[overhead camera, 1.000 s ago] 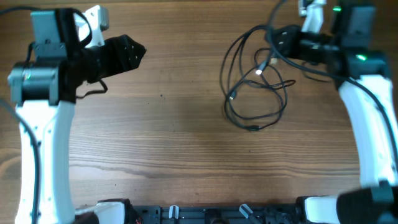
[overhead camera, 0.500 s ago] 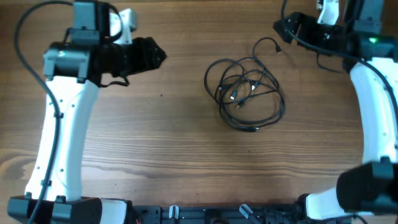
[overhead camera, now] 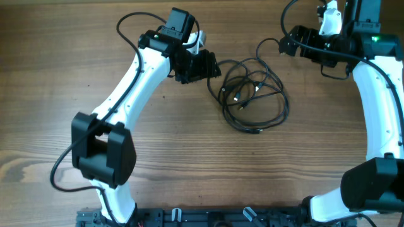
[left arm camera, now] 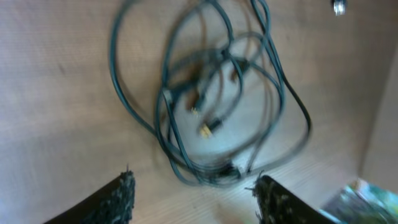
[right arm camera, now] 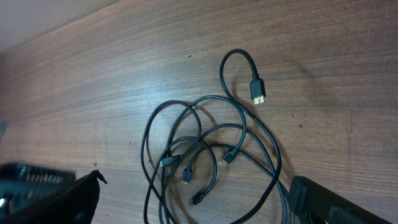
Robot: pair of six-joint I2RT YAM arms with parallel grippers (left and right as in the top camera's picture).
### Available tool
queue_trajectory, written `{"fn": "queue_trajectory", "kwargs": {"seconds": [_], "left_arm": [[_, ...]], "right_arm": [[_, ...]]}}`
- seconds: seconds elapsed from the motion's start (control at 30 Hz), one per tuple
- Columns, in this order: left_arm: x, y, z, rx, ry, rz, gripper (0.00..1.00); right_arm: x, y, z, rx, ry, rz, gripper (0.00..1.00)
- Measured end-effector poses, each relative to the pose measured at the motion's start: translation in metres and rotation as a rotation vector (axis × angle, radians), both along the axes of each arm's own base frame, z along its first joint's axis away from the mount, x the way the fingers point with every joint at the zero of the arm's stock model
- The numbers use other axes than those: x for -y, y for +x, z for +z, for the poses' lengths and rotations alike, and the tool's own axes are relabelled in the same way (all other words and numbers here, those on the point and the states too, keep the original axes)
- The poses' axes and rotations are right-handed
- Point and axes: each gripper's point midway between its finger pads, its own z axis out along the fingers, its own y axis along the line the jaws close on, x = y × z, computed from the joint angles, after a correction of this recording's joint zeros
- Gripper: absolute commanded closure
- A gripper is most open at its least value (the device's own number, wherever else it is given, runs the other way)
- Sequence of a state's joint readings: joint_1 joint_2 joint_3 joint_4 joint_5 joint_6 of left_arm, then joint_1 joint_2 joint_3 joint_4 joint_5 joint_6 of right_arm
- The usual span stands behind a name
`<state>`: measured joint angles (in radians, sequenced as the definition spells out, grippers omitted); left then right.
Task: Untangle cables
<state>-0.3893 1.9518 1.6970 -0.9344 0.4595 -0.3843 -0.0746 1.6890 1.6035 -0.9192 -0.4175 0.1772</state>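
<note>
Nearest us, at six o'clock, lies the brown wood-grain table (overhead camera: 158, 145). Past it, right of centre, the thin black cables with small plugs (overhead camera: 243, 94) rest on the wood as one loose tangle of overlapping loops. A second ago the right gripper (overhead camera: 289, 43) held a strand of it. It has now let go and pulled back to the tangle's one o'clock, fingers spread and empty. The left gripper (overhead camera: 213, 65) has swung across from the far left to the tangle's ten o'clock, jaws apart with nothing between them. Its blurred wrist view shows the loops (left arm camera: 205, 127) just ahead. We judge the untangling barely begun, with the left arm lining up a fresh grasp.
</note>
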Motion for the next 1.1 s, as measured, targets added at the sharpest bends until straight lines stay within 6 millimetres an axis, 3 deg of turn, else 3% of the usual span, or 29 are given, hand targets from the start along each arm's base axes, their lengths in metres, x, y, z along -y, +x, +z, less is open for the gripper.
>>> {"fn": "queue_trajectory", "kwargs": {"seconds": [0.1,0.23,0.37,0.47,0.63,0.7,0.77,0.93,1.0,1.1], "left_arm": [[-0.004,0.021,-0.024,0.032,0.057,0.039,0.46],[0.001,0.015,-0.064,-0.056,0.157,0.111,0.44],[0.0,0.016,-0.075,-0.124,0.169,0.245,0.41],[-0.024,0.02,-0.077,-0.171,0.178,0.33,0.4],[-0.108,0.03,-0.083,-0.273,0.217,0.496,0.36],[-0.133,0.033,-0.084,-0.29,0.222,0.534,0.37],[-0.15,0.034,-0.084,-0.296,0.224,0.554,0.36],[-0.154,0.034,-0.084,-0.296,0.227,0.549,0.35],[-0.154,0.034,-0.084,-0.296,0.226,0.549,0.34],[-0.154,0.034,-0.084,-0.295,0.227,0.547,0.34]], "right_arm": [[0.0,0.0,0.0,0.0,-0.001,0.0,0.01],[0.0,0.0,0.0,-0.003,0.0,0.0,0.01],[-0.007,-0.005,-0.003,-0.003,-0.028,0.056,0.06],[-0.026,-0.009,-0.005,0.009,-0.059,0.147,0.07],[-0.093,-0.039,-0.016,0.127,-0.284,0.66,0.11],[-0.105,-0.052,-0.033,0.136,-0.326,0.803,0.11],[-0.11,-0.073,-0.067,0.09,-0.346,0.936,0.11],[-0.105,-0.104,-0.118,0.006,-0.345,1.058,0.15],[-0.104,-0.105,-0.131,0.014,-0.35,1.07,0.32],[-0.105,-0.101,-0.145,0.053,-0.365,1.075,0.91]]}}
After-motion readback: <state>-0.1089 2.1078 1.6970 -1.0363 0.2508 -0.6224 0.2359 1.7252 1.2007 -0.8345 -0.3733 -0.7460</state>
